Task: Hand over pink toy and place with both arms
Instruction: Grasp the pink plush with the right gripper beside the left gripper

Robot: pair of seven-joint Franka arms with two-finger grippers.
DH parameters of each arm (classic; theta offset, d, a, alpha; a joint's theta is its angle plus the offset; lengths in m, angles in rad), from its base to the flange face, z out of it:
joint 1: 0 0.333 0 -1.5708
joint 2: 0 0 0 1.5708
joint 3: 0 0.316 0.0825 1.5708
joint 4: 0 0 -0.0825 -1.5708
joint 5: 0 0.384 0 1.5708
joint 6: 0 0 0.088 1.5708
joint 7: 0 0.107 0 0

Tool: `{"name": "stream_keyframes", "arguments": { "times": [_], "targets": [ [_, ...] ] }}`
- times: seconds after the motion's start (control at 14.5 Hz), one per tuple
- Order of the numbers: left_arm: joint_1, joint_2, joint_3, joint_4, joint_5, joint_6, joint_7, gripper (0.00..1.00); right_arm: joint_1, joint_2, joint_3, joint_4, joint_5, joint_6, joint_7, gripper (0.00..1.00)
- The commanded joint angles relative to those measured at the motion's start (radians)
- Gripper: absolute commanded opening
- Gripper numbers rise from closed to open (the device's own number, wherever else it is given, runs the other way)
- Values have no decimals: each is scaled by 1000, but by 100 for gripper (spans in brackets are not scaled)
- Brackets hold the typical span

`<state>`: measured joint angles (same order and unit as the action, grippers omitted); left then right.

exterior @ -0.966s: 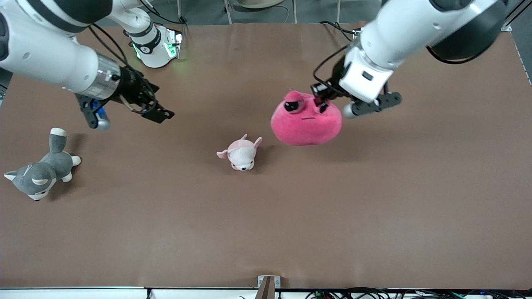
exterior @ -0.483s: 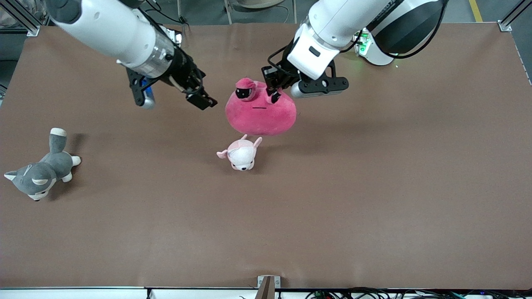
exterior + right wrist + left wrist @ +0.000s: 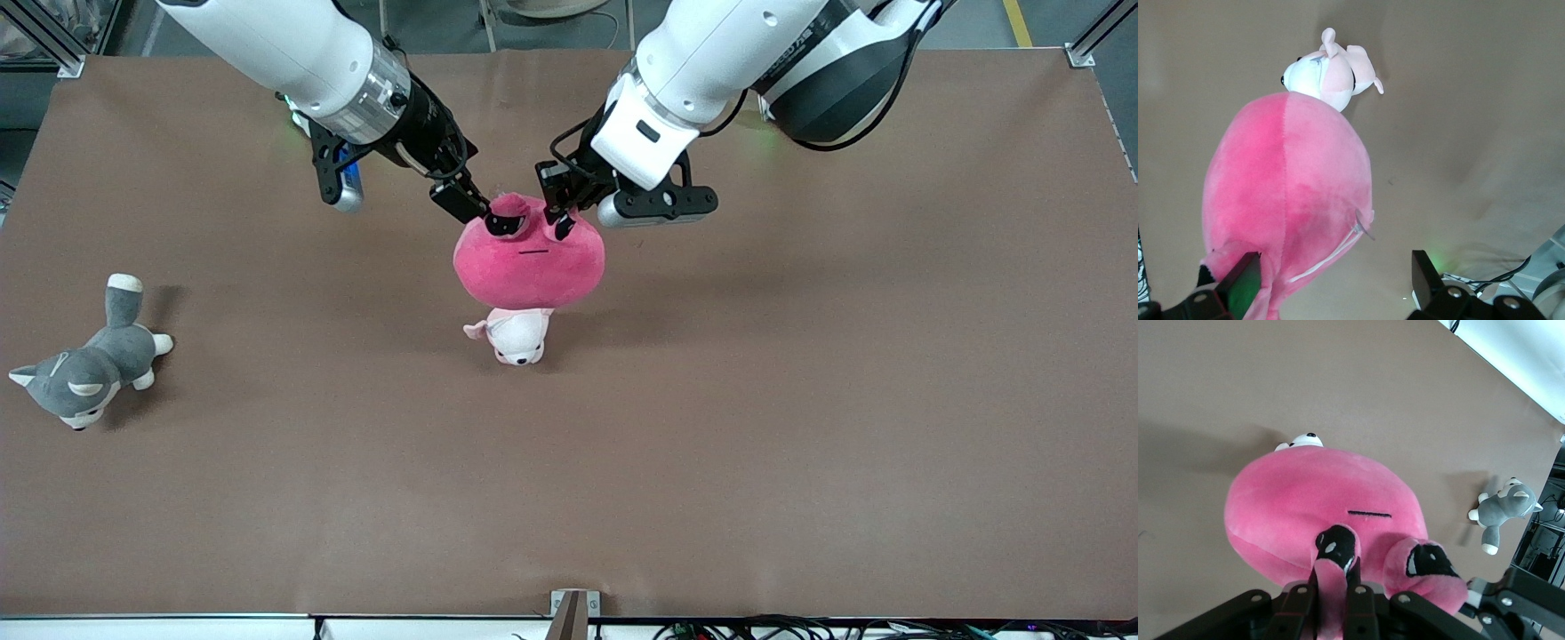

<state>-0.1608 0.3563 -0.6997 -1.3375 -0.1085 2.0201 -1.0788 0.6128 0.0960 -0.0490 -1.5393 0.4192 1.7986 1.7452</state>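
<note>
The pink toy (image 3: 529, 262) hangs in the air over the small puppy plush, near the table's middle. My left gripper (image 3: 562, 213) is shut on one of its eye bumps; in the left wrist view (image 3: 1333, 583) pink plush (image 3: 1318, 500) is pinched between the fingers. My right gripper (image 3: 476, 209) is open beside the toy's other eye bump. In the right wrist view the toy's body (image 3: 1285, 180) lies against one finger of the right gripper (image 3: 1336, 280), with its tag string between the fingers.
A pale pink-and-white puppy plush (image 3: 517, 336) lies on the table right under the hanging toy. A grey-and-white husky plush (image 3: 84, 369) lies toward the right arm's end of the table. The brown table (image 3: 800, 400) is bare elsewhere.
The left arm has carried the pink toy toward the table's middle, over the puppy plush. The right arm has swung in and its open gripper now reaches the toy's top.
</note>
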Motion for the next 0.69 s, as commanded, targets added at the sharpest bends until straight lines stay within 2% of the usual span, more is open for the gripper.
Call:
{"name": "stream_keyframes", "arguments": {
  "times": [0.0, 0.62],
  "targets": [
    [-9, 3, -3, 20, 19, 8, -13, 15, 8, -13, -11, 7, 15, 10, 20, 99],
    [-11, 1, -3, 17, 21, 6, -15, 15, 1, -10, -12, 36, 16, 113, 63, 98]
  ]
}}
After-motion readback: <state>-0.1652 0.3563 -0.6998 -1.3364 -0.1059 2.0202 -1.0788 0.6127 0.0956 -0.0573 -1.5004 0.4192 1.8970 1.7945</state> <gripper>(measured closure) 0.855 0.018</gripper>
